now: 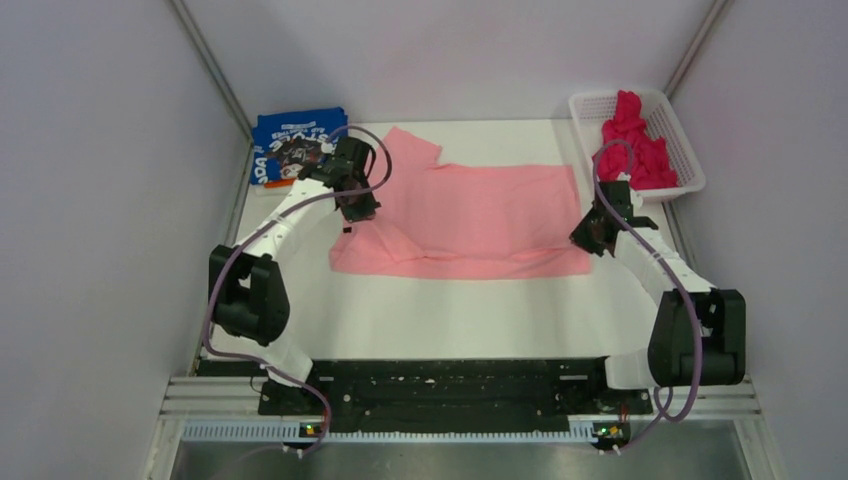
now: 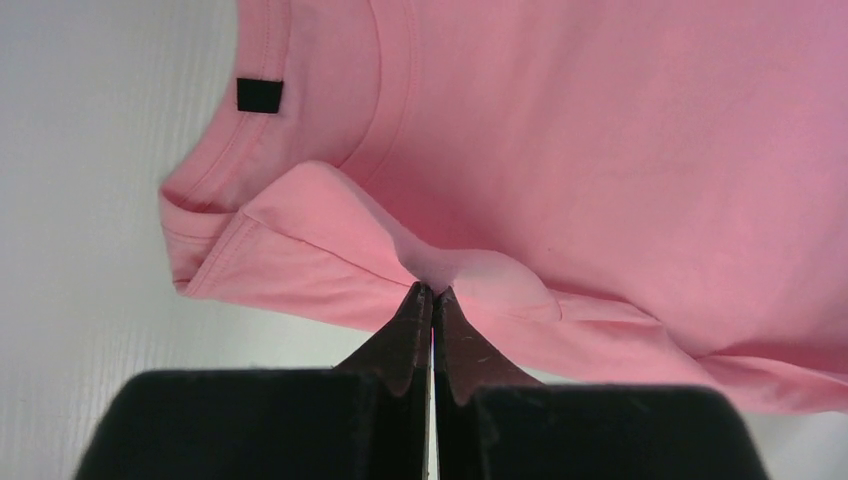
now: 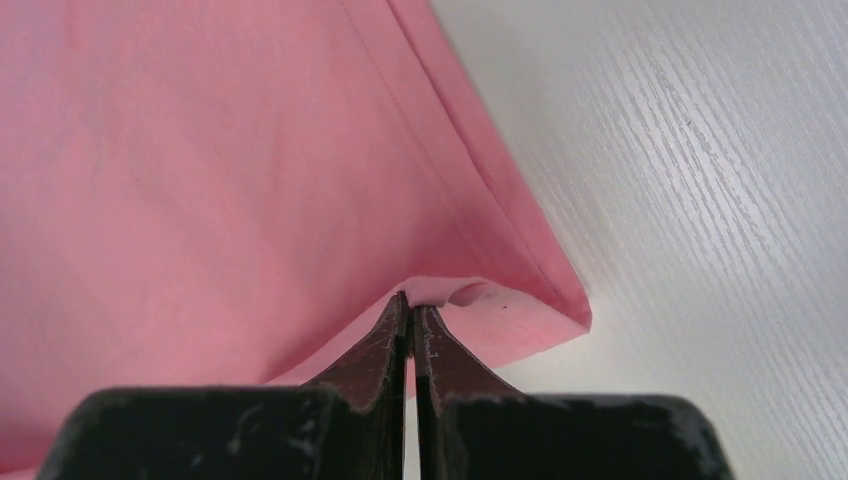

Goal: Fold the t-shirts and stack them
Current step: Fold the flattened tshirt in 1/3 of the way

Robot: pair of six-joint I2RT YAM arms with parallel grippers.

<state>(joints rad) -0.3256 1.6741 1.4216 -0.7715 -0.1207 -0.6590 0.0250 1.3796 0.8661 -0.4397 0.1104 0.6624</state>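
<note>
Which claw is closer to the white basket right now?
Right. The right claw grips a corner of the pink shirt just in front of the basket; the left claw is across the table, near the blue shirt.

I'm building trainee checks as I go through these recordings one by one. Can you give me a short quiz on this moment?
1. True or false: the left gripper and the right gripper are both shut on the pink shirt.
2. Where is the magenta shirt? A: in the white basket. B: spread out in front of the arms. C: hanging from a gripper.
3. Fill in: the printed shirt at the far left corner of the table is mostly ____ in colour.

Key: 1 true; 2 A; 3 blue.
</note>
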